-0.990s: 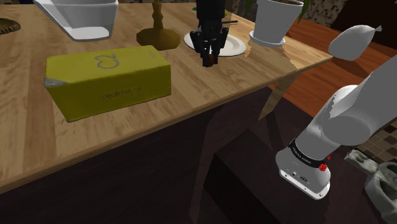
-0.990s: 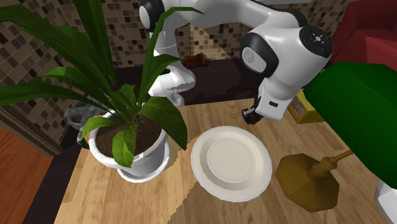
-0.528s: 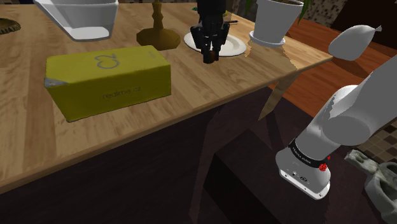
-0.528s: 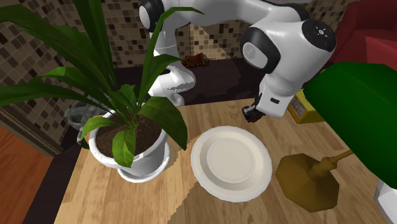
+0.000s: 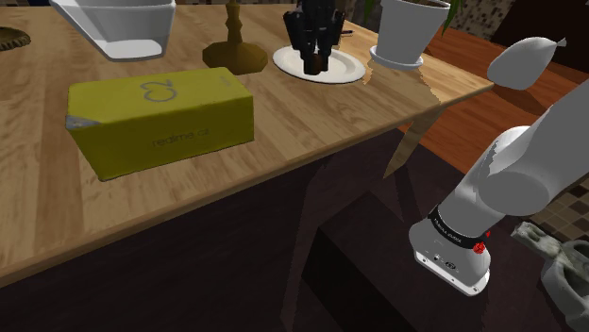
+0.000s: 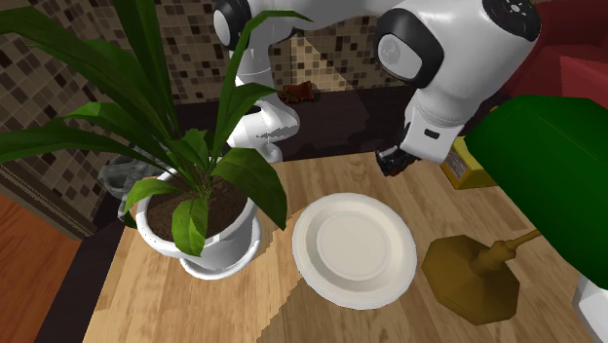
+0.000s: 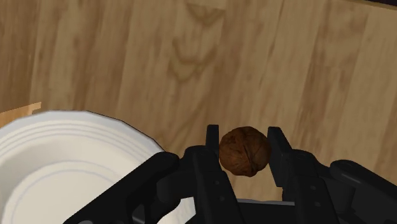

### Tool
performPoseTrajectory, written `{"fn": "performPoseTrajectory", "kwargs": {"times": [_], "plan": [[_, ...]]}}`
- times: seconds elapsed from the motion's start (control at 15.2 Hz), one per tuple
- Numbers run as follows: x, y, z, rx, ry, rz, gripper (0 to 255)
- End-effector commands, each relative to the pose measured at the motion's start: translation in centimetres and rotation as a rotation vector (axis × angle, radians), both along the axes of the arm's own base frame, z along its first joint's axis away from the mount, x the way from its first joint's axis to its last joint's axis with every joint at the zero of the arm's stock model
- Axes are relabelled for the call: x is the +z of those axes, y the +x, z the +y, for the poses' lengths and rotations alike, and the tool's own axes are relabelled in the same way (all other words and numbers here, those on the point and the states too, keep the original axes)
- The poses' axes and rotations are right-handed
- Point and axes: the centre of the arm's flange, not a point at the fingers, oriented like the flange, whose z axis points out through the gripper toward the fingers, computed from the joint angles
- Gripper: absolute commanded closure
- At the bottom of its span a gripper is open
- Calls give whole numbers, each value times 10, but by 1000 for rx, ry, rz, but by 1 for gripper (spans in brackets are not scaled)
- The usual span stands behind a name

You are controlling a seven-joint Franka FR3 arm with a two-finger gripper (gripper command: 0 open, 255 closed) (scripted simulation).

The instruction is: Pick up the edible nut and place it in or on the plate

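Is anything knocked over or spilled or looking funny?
No, nothing looks odd. The plate, plant pot and yellow box sit level on the table, nothing spilled. The gripper clasps the walnut near the plate.

You were working in a home, in a lived-in room rather than a lab or shop. The wooden table (image 5: 311,113) in front of you was set out like a household one. It held a leafy potted plant (image 6: 195,209) on a saucer, a white dinner plate (image 6: 356,248) and a lamp (image 6: 551,166) with a green shade and a brass-coloured foot. It also carried a yellow carton (image 5: 160,118) and a white basin (image 5: 118,24). Behind it you had a wall of small brown mosaic tiles (image 6: 190,58), and reddish wooden flooring (image 6: 29,263) ran beside the table.
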Motion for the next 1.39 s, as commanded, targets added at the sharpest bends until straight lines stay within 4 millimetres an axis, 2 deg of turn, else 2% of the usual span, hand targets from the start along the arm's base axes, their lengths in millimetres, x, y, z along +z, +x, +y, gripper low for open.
{"fn": "performPoseTrajectory", "kwargs": {"times": [0.0,0.33,1.19,1.32], "plan": [[11,0,-1,0,0,0,255],[35,0,-1,0,0,0,255],[37,112,-131,0,0,0,255],[32,118,-139,0,0,0,255]]}}
